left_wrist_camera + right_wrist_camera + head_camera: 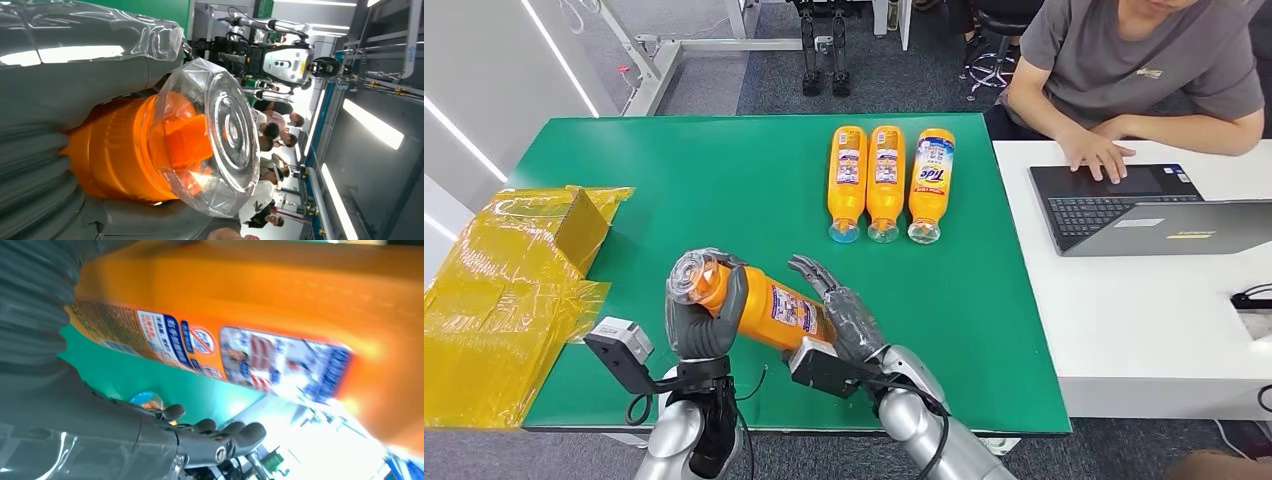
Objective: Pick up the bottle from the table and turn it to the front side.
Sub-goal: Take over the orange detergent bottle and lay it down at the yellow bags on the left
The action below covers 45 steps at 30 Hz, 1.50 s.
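An orange Tide bottle (pixel 776 312) with a clear cap (pixel 692 276) is held on its side above the green table (pixel 724 190), near the front edge. My left hand (pixel 706 322) grips it around the neck, just behind the cap. In the left wrist view the clear cap (pixel 225 135) and the orange neck (pixel 115 150) sit in my left hand (pixel 60 85). My right hand (pixel 844 310) is at the bottle's base end with its fingers spread and closed on nothing. The right wrist view has the printed label (pixel 240 350) close over my right hand's fingers (pixel 220 440); I cannot tell whether they touch.
Three more orange bottles (pixel 885 182) lie side by side at the back of the table, caps toward me. Yellow plastic wrapping (pixel 514 280) covers the left edge. On the right, a person (pixel 1124 60) works at a laptop (pixel 1124 205) on a white table (pixel 1144 320).
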{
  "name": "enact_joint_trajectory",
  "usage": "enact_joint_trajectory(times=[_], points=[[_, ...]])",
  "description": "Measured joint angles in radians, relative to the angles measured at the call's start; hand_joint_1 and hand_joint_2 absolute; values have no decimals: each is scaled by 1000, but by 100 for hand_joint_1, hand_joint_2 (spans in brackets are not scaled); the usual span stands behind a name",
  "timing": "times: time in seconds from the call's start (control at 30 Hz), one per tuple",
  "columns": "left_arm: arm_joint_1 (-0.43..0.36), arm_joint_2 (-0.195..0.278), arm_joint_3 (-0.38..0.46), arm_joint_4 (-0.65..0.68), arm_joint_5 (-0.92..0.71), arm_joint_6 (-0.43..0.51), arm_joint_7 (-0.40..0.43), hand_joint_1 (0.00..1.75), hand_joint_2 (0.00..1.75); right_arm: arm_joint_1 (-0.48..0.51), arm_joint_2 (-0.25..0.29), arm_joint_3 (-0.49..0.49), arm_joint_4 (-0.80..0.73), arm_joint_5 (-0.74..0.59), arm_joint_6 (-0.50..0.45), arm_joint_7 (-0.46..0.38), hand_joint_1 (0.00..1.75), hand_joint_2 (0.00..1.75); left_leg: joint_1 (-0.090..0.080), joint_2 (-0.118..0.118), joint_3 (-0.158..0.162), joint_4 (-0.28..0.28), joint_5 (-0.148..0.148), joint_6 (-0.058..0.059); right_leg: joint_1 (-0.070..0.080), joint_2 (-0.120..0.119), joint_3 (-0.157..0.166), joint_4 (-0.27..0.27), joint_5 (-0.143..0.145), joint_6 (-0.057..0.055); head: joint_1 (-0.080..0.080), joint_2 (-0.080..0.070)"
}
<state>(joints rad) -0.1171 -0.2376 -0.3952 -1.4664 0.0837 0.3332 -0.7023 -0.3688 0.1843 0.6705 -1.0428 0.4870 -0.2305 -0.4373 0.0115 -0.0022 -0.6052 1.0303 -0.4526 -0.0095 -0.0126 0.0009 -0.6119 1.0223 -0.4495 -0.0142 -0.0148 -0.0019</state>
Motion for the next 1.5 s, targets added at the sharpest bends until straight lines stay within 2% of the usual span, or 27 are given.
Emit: enact_joint_trajectory(times=[0.3,0.47,0.6,0.77,0.87,0.97,1.1,1.13,1.5], points=[[9,1,0,-1,-52,44,0,175,175,62,0,-20,-94,-120,-111,-74,0,175,0,0,0,0,0,0,0,0,0,0,0,0,0,0],[8,24,4,-28,-168,102,0,175,175,77,0,-20,-129,-160,-143,-105,0,175,0,0,0,0,0,0,0,0,0,0,0,0,0,0],[-8,70,5,-39,-380,129,32,175,175,77,0,-20,-162,-183,-152,-127,0,175,0,0,0,0,0,0,0,0,0,0,0,0,0,0],[-46,136,28,-21,-639,227,82,175,175,78,0,-20,-190,-207,-167,-146,0,175,0,1,0,0,0,0,0,0,0,0,0,0,0,0],[-75,186,48,8,-716,286,81,175,175,78,0,-19,-192,-227,-174,-157,0,175,0,1,0,0,0,0,0,0,0,1,0,0,0,0],[-83,198,52,15,-724,292,77,175,175,78,0,-19,-192,-232,-178,-160,0,175,0,1,0,0,0,-1,0,0,0,1,0,0,0,0],[-149,324,73,133,-842,331,12,175,175,98,-2,-19,-203,-266,-203,-189,0,175,0,1,0,0,1,-1,0,1,0,1,0,0,0,0],[-157,341,76,159,-873,343,11,175,175,106,-3,-19,-209,-263,-204,-189,0,175,0,1,0,0,1,-1,0,1,-1,1,0,0,0,0],[-261,457,92,421,-1194,345,97,175,175,146,-6,-24,-268,-229,-189,-179,0,175,0,2,0,0,1,-1,0,2,-1,1,0,-1,0,0]])
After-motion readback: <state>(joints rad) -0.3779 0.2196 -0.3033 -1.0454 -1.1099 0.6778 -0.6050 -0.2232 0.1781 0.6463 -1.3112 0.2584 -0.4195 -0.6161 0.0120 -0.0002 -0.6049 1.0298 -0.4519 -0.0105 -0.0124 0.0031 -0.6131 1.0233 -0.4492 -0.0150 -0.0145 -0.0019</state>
